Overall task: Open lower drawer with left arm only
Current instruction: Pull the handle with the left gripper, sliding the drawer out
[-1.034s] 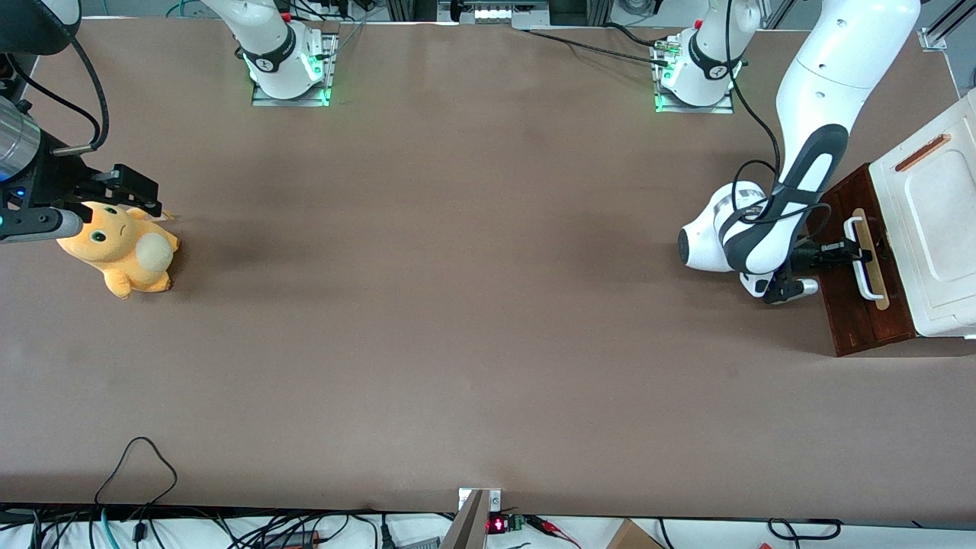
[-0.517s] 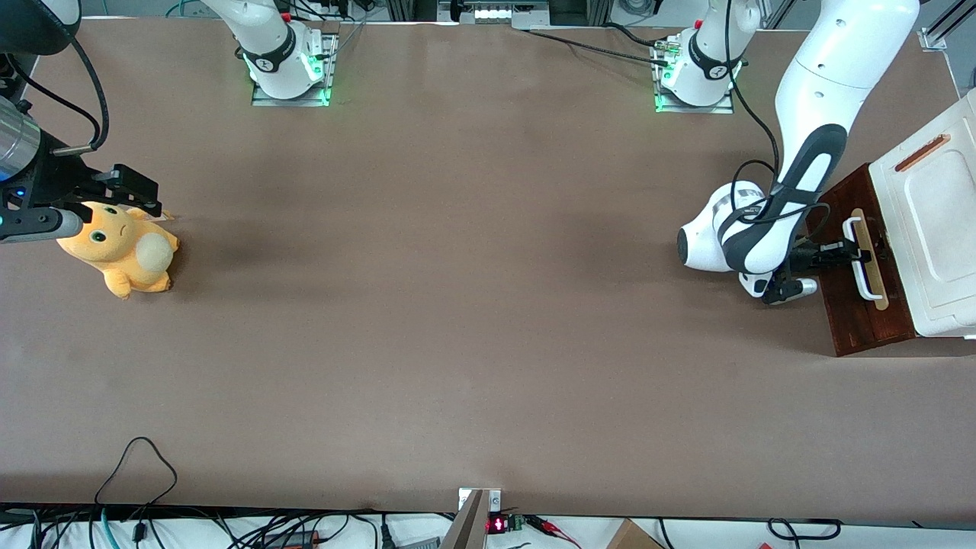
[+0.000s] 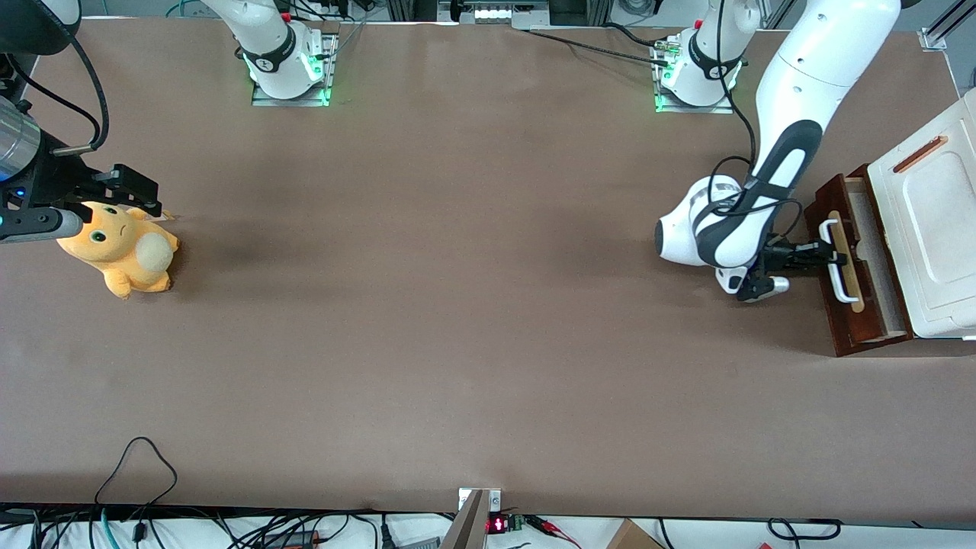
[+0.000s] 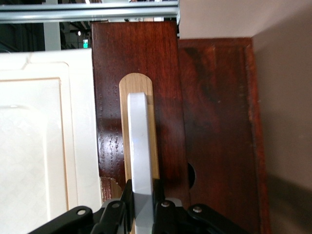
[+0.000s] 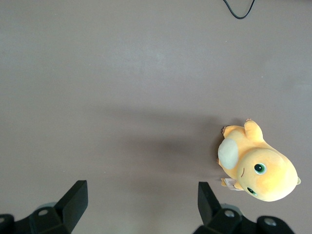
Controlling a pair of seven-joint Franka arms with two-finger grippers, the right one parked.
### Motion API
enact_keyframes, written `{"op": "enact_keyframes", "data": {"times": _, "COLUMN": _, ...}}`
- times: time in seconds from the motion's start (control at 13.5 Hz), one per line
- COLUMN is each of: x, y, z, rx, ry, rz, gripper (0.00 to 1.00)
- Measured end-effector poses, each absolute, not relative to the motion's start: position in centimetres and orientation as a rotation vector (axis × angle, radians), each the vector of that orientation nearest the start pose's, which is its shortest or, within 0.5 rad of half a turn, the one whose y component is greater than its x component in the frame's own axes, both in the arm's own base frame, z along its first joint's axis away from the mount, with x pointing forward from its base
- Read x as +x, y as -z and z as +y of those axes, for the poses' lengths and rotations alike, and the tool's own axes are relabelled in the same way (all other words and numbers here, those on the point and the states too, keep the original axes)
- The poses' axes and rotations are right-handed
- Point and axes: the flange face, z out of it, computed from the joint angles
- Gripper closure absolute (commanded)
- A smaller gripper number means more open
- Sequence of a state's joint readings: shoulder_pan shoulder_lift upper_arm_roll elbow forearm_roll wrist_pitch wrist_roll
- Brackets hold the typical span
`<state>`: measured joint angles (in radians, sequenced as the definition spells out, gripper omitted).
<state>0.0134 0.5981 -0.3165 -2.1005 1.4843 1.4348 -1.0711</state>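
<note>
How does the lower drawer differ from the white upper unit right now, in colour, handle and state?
The lower drawer has a dark red-brown wood front; the upper unit is white. The drawer carries a white bar handle on a pale strip; the upper unit shows only a small brown slot. The drawer stands partly pulled out, its light inside showing, with the left arm's tool shut on the handle; nothing touches the upper unit. Both belong to one cabinet.

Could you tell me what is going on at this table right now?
The left arm is pulling the lower drawer open. Its gripper is shut on the white handle, and the drawer is partly out from under the white upper unit, with a strip of its pale inside showing.
</note>
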Motion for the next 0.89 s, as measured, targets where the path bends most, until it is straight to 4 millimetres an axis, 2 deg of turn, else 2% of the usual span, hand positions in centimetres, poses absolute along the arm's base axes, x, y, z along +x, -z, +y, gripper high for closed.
{"op": "enact_keyframes", "data": {"times": 0.37, "x": 51.2, "y": -16.2, "z": -8.0, "rx": -1.687, "ry": 0.082, "rz": 0.185, "gripper": 0.99}}
{"op": "enact_keyframes", "data": {"times": 0.52, "x": 51.0, "y": -16.3, "z": -9.7, "rx": -1.699, "ry": 0.099, "rz": 0.202, "gripper": 0.93}}
{"op": "enact_keyframes", "data": {"times": 0.59, "x": 50.9, "y": -16.3, "z": -10.2, "rx": -1.703, "ry": 0.103, "rz": 0.207, "gripper": 0.67}}
{"op": "enact_keyframes", "data": {"times": 0.66, "x": 50.9, "y": -16.4, "z": -10.3, "rx": -1.704, "ry": 0.104, "rz": 0.209, "gripper": 0.13}}
{"op": "enact_keyframes", "data": {"times": 0.74, "x": 50.9, "y": -16.4, "z": -10.4, "rx": -1.705, "ry": 0.093, "rz": 0.226, "gripper": 0.00}}
{"op": "enact_keyframes", "data": {"times": 0.89, "x": 51.2, "y": -16.7, "z": -10.4, "rx": -1.704, "ry": 0.085, "rz": 0.232, "gripper": 0.00}}
